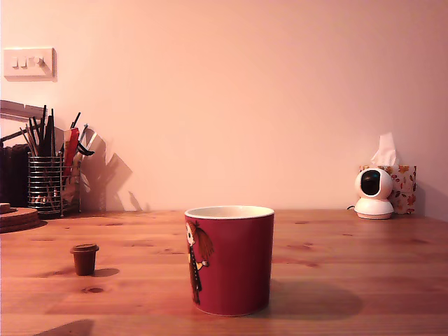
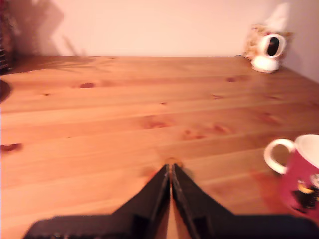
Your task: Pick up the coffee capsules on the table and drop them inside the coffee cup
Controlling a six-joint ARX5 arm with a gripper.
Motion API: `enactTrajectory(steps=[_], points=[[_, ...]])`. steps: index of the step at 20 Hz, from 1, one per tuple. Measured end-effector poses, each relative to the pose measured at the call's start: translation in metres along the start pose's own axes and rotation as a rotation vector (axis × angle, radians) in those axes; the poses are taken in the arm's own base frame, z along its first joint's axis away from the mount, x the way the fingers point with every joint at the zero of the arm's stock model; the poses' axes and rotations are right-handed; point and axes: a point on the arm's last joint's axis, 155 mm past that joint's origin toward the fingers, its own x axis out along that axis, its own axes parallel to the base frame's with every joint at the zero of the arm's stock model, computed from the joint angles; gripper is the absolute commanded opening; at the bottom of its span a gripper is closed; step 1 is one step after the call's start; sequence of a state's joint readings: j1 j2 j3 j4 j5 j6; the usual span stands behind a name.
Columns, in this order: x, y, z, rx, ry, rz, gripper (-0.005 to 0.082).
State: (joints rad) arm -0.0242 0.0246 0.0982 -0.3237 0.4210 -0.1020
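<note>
So the jaws (image 2: pixel 170 172) are pinched together with nothing in them, hovering low over bare desk (image 2: pixel 124 104). They'll need to spread wide before dropping onto the capsule (image 1: pixel 84 258), then close around its tapered body just under the rim, I reckon. Tricky bit: the wrist view barely shows the capsule past the fingertips, with the mug (image 2: pixel 304 172) off to one side. In the exterior view the capsule stands upright on the desk, well apart from the mug, towards that view's left.
</note>
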Motion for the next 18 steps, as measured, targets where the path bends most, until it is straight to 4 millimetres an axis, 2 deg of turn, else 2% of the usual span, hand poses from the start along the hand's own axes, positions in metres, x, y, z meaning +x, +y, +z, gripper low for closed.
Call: enactTrajectory(steps=[6, 11, 12, 14, 15, 16, 18], points=[[0.013, -0.015, -0.041, -0.004, 0.197, -0.094, -0.0019], [0.022, -0.019, -0.062, -0.026, 0.299, -0.138, -0.0009], [0.023, -0.019, -0.063, -0.029, 0.304, -0.138, 0.0042], [0.027, -0.019, -0.06, -0.025, 0.291, -0.145, 0.03], [0.028, -0.019, -0.058, -0.036, 0.286, -0.145, 0.037], [0.03, -0.018, -0.057, -0.06, 0.285, -0.141, 0.0398], [0.033, -0.018, -0.062, -0.081, 0.307, -0.141, 0.0397]])
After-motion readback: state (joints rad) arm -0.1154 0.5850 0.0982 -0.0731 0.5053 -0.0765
